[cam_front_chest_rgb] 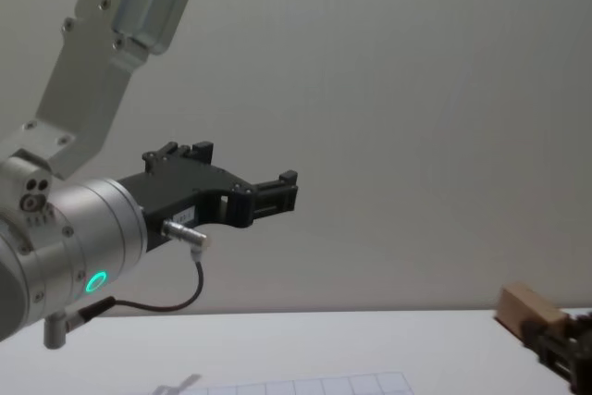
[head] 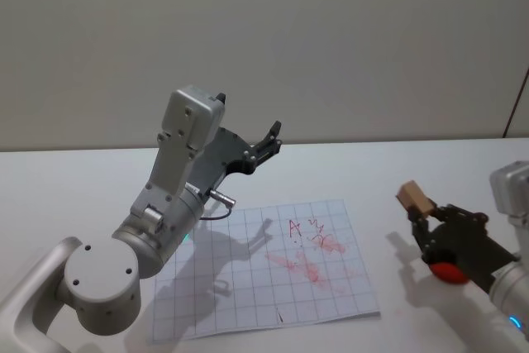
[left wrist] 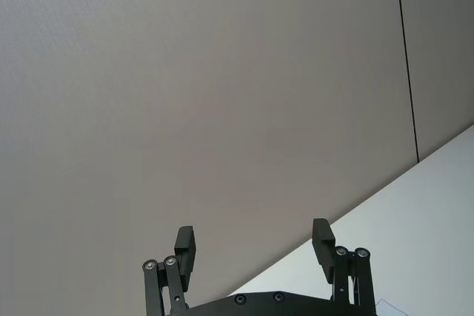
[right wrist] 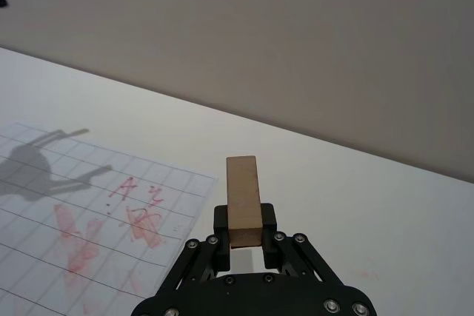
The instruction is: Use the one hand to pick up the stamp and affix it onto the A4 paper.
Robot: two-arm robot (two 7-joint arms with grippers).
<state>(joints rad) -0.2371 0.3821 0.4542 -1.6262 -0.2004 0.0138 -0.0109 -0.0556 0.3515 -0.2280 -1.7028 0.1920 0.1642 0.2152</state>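
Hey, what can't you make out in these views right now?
Head view: the red round object lies mostly under the right gripper; unidentifiable.
Right wrist view: the gripper's fingers hide the light wooden block stamp's gripped sides.
Head view: the arm of the open left gripper covers part of the white gridded A4 paper's left edge.
Chest view: the bottom edge crops the paper.

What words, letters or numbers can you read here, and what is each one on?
"A": red letter on the thin white gridded A4 paper.
Red scribbles beside it: too smeared to read.
Small pale label on the black left gripper: too small to read.
Pale wooden block stamp in the right gripper: no text visible.
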